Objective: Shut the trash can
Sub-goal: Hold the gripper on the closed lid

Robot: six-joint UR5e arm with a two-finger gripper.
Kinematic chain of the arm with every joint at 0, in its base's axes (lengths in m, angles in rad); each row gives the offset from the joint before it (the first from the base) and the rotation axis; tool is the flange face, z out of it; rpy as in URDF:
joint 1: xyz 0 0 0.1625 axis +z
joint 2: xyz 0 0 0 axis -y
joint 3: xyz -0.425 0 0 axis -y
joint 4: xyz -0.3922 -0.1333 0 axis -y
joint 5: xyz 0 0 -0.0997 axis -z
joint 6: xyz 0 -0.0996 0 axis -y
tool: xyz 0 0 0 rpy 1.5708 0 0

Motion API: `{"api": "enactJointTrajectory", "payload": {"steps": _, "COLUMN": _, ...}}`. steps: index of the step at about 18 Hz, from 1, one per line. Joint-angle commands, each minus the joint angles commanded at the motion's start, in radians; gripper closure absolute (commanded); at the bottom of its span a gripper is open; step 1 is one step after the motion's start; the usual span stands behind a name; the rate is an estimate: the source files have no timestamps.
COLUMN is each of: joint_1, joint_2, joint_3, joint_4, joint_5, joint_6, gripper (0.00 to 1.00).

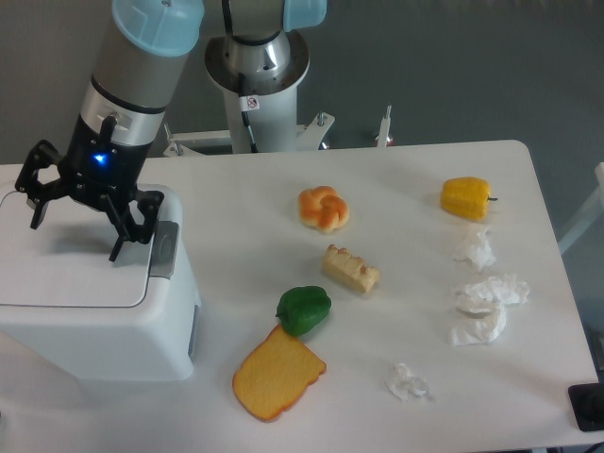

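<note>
Camera: trash can (90, 311) lid down, contents hidden, fingers (121, 241) spread above.

Setting: robotics lab or test bench. Evidence: white table (396, 170) with robot arm (132, 85) on pedestal mount (257, 85) at rear edge; plain grey backdrop; toy food, e.g. plastic pepper (303, 310), laid out as props.

On the table (396, 179) lay a pastry (324, 208), yellow pepper (466, 197), green pepper (303, 310), toast slice (277, 374), and crumpled tissues (485, 307).
</note>
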Motion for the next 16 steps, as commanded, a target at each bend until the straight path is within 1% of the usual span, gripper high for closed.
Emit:
{"api": "enactJointTrajectory", "payload": {"steps": 4, "joint_1": 0.008, "joint_2": 0.003, "joint_3": 0.0, "joint_4": 0.0, "joint_5": -0.006, "joint_6": -0.005, "gripper": 0.0}}
{"api": "enactJointTrajectory", "payload": {"steps": 10, "joint_1": 0.028, "joint_2": 0.009, "joint_3": 0.003, "joint_4": 0.0, "joint_5": -0.049, "joint_6": -0.009, "gripper": 0.0}}
{"api": "enactJointTrajectory", "payload": {"steps": 13, "joint_1": 0.043, "joint_2": 0.015, "joint_3": 0.014, "joint_4": 0.002, "joint_5": -0.051, "joint_6": 0.001, "gripper": 0.0}}
{"api": "enactJointTrajectory", "payload": {"steps": 14, "joint_1": 0.044, "joint_2": 0.015, "joint_3": 0.023, "joint_4": 0.003, "joint_5": -0.051, "joint_6": 0.005, "gripper": 0.0}}
{"api": "enactJointTrajectory", "payload": {"steps": 16, "joint_1": 0.052, "joint_2": 0.014, "joint_3": 0.052, "joint_4": 0.003, "joint_5": -0.045, "joint_6": 0.052, "gripper": 0.0}}
